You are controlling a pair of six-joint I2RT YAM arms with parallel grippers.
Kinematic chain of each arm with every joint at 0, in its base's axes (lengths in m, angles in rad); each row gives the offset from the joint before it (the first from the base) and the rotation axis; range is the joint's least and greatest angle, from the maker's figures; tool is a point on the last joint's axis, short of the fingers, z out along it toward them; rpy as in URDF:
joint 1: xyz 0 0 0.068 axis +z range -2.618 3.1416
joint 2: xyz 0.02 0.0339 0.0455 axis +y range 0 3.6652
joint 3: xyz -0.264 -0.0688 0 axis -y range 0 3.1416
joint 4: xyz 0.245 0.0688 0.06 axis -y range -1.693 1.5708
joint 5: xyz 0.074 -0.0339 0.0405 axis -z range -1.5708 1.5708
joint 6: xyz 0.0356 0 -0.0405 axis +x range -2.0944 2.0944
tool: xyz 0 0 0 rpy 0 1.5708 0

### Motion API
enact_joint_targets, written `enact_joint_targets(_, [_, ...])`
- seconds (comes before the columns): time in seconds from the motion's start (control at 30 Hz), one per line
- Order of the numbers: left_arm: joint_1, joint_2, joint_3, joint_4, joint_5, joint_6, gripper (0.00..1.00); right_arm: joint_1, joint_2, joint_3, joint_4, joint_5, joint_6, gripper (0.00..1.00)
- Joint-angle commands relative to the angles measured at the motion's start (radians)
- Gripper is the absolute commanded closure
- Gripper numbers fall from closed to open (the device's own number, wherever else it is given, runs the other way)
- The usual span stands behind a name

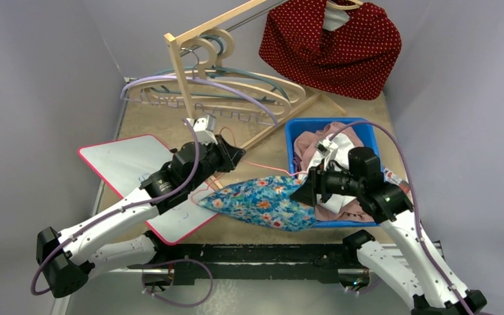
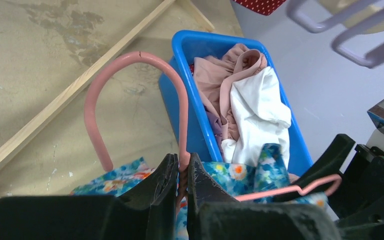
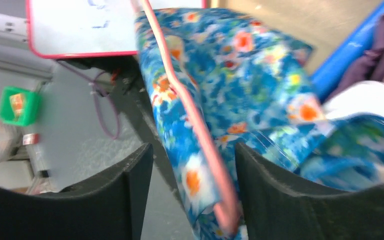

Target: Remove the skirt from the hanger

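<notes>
1. Blue-flowered, with orange and white blooms, the skirt (image 1: 262, 203) hung from a pink hanger (image 2: 130, 56) over the near part of the desk (image 1: 164, 121), stretched between the two arms.
2. Its right end lay at the near left corner of a blue bin (image 1: 302, 123). I could not tell whether the cloth rested on the desk or hung just above it.
3. One pink arm of the hanger ran along the skirt's edge, as the right wrist view showed. The skirt had not come off.
4. The left tool (image 2: 181, 167) was clamped on the twisted neck of the hanger, just below the hook, which curved up and away from its fingertips.
5. The right tool (image 3: 192, 170) stood with its jaws well apart. The skirt's edge and the hanger arm passed between them, closer to one finger, with a clear gap to the other.
6. Inside the bin lay a white garment (image 2: 257, 110) on top of crumpled pink cloth (image 2: 220, 75).
7. A whiteboard (image 1: 121, 164) with a red border lay flat on the left of the desk, partly under the left arm.
8. Farther back stood a wooden rack (image 1: 178, 72), with a heap of loose hangers (image 1: 236, 88) at its foot.
9. A red garment with white dots (image 1: 331, 46) hung from the rack's rail at the far right.
</notes>
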Motion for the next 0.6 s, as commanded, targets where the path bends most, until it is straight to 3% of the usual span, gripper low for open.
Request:
enact_joint_targets(0.0, [0.005,-0.059,0.012,0.091,-0.039,-0.004,1.00,0.003,-0.076,0.029,-0.042,0.220,0.100,0.29])
enact_joint_targets(0.23, [0.005,-0.096,0.007,0.101,-0.085,-0.002,1.00,0.004,-0.276,-0.063,-0.092,0.268,0.268,0.02])
enact_joint_targets(0.47, [0.005,-0.106,0.013,0.111,-0.093,-0.008,1.00,0.004,-0.306,-0.149,-0.050,0.254,0.321,0.01])
enact_joint_targets(0.57, [0.005,-0.106,0.016,0.107,-0.095,-0.015,1.00,0.003,-0.270,-0.100,-0.126,0.346,0.292,0.01])
